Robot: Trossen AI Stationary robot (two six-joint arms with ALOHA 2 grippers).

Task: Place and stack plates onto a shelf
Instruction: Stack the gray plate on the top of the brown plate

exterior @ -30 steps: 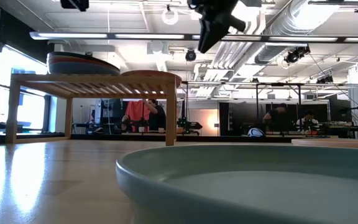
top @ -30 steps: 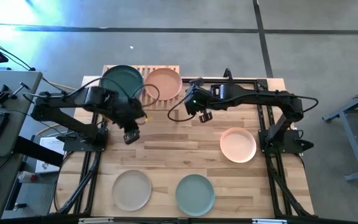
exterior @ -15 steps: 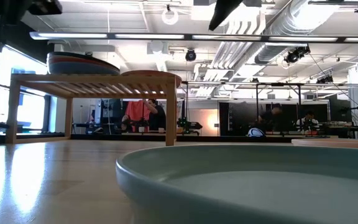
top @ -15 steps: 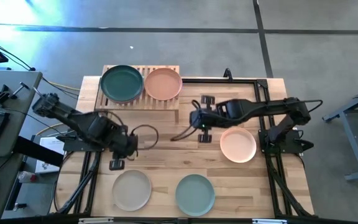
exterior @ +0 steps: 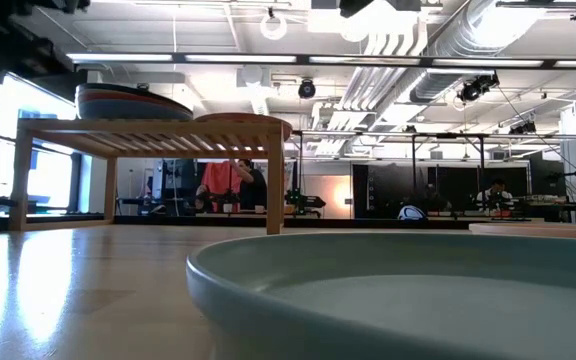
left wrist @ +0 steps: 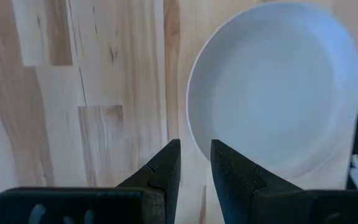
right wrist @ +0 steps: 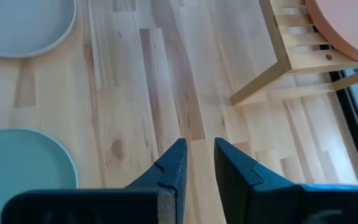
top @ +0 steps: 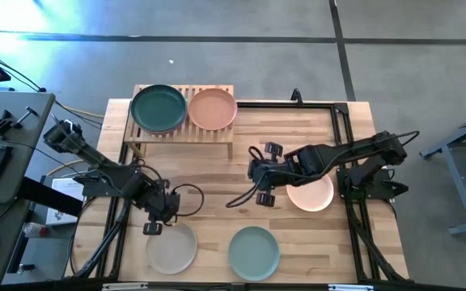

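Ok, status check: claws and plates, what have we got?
Left claw empty, over beige plate's edge. Right claw empty, beside peach plate. Teal plate and terracotta plate on shelf. Nothing blocking.

Ceiling strip lights point(exterior: 298, 58) lit my table point(exterior: 88, 290) brightly and evenly. Window point(exterior: 43, 130) glare washed over its left side. The nearest plate point(exterior: 398, 300) was blurred, filling the foreground.

Grey concrete floor point(top: 217, 56); ceiling strip lights point(exterior: 268, 57); bright window point(exterior: 38, 150).
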